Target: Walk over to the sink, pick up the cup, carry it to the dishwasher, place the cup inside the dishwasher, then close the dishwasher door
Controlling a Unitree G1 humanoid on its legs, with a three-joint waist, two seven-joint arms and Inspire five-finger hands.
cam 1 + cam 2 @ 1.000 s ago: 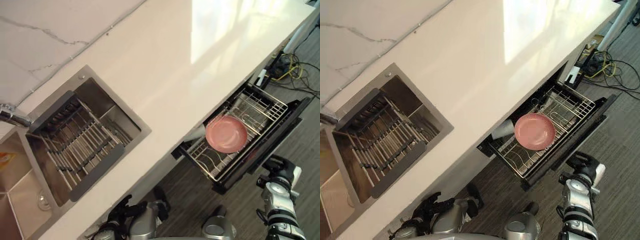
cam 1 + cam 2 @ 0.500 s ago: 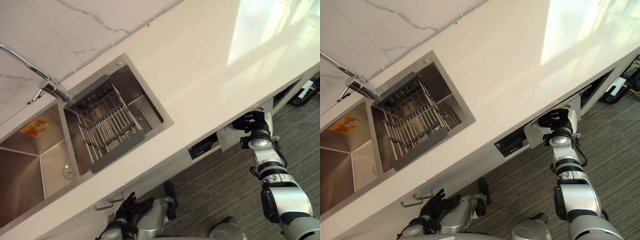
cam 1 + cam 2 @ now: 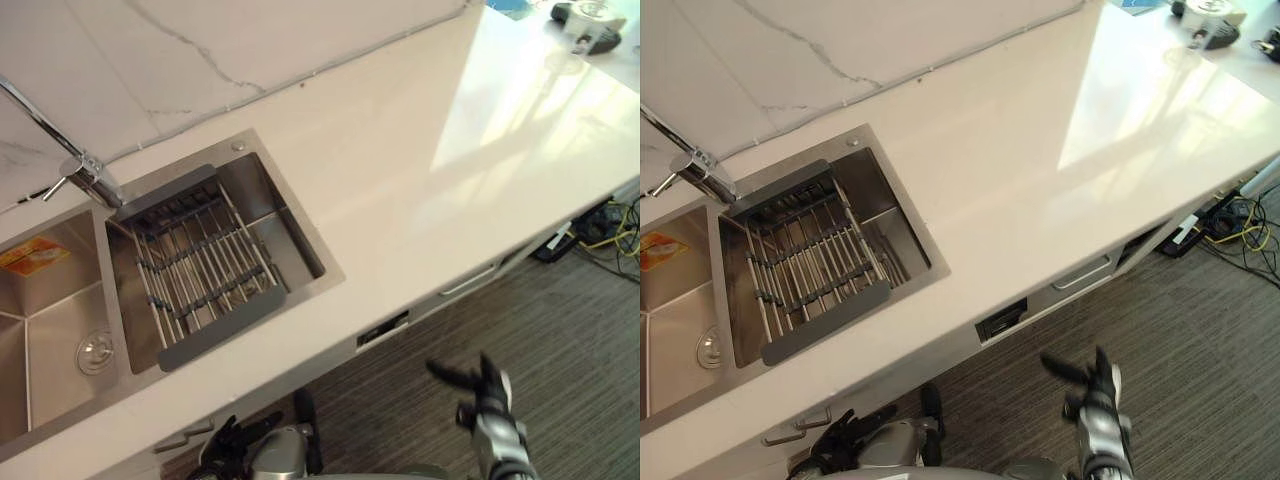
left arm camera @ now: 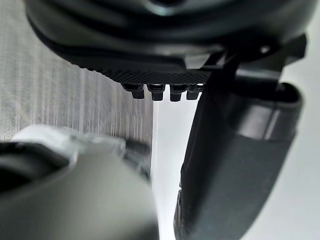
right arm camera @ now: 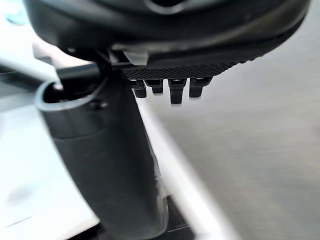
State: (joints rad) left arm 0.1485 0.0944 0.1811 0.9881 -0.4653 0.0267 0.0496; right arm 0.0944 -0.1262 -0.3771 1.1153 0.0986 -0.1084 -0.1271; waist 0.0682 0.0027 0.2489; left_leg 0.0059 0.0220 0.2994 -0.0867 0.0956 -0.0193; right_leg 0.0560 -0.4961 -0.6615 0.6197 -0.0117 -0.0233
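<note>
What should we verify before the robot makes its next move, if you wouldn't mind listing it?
1. Dishwasher front flush under the counter, with no rack sticking out: ok.
2. Cup inside the dishwasher: cannot tell, because the shut front hides the inside.
3. Right robot hand free: ok. Its fingers are spread and it holds nothing.
4. Right robot hand apart from the dishwasher front: ok. It hangs over the floor.
5. Left robot hand free: ok. It sits low by the cabinet with relaxed fingers and holds nothing.
</note>
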